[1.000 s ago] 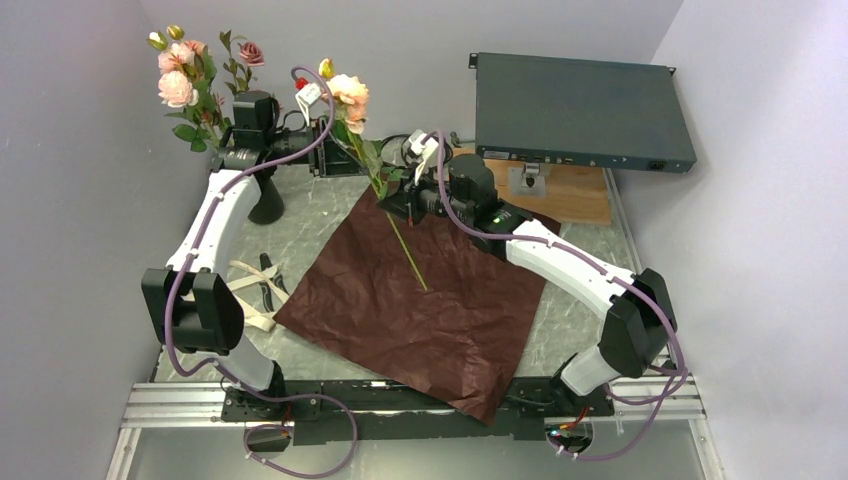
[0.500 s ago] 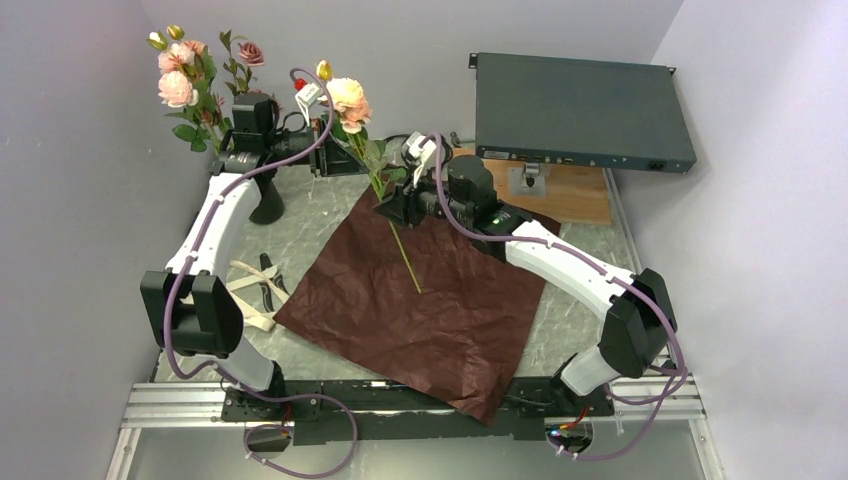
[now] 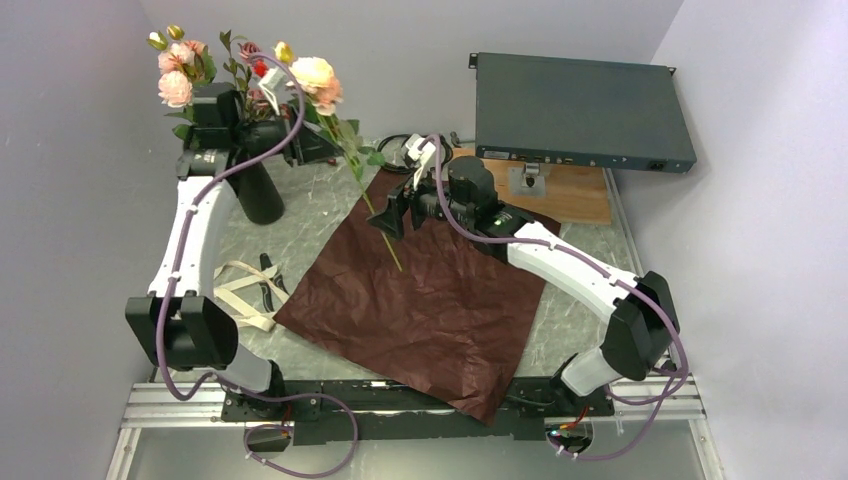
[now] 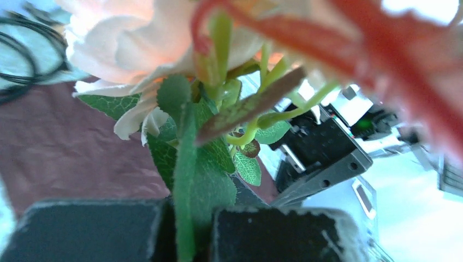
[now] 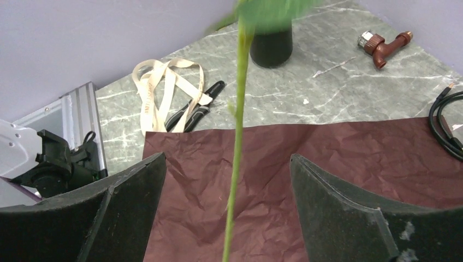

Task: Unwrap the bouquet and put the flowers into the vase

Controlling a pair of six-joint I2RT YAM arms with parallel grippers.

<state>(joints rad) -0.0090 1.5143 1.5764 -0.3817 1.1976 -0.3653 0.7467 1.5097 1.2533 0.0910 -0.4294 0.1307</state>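
Note:
A peach rose (image 3: 312, 75) on a long green stem (image 3: 378, 222) hangs tilted above the table, and my left gripper (image 3: 304, 147) is shut on the stem among the leaves, just below the bloom. In the left wrist view the stem (image 4: 183, 180) runs between the pads of that gripper (image 4: 185, 221). Lower down, my right gripper (image 3: 390, 211) stands open around the stem (image 5: 236, 147) without touching it. The black vase (image 3: 262, 194) stands at the back left with several flowers (image 3: 178, 85) in it. The bouquet's maroon paper (image 3: 430, 300) lies spread flat.
A beige ribbon (image 3: 238, 297) and black-handled scissors (image 3: 268, 281) lie left of the paper. A brass tap (image 5: 385, 45) and a coiled black cable (image 5: 447, 128) sit at the back. A dark equipment box (image 3: 580, 108) on a wooden board (image 3: 575, 197) fills the back right.
My left gripper has shut on the rose stem and carried it left and up, toward the vase. My right gripper has let go of the stem and opened wide.

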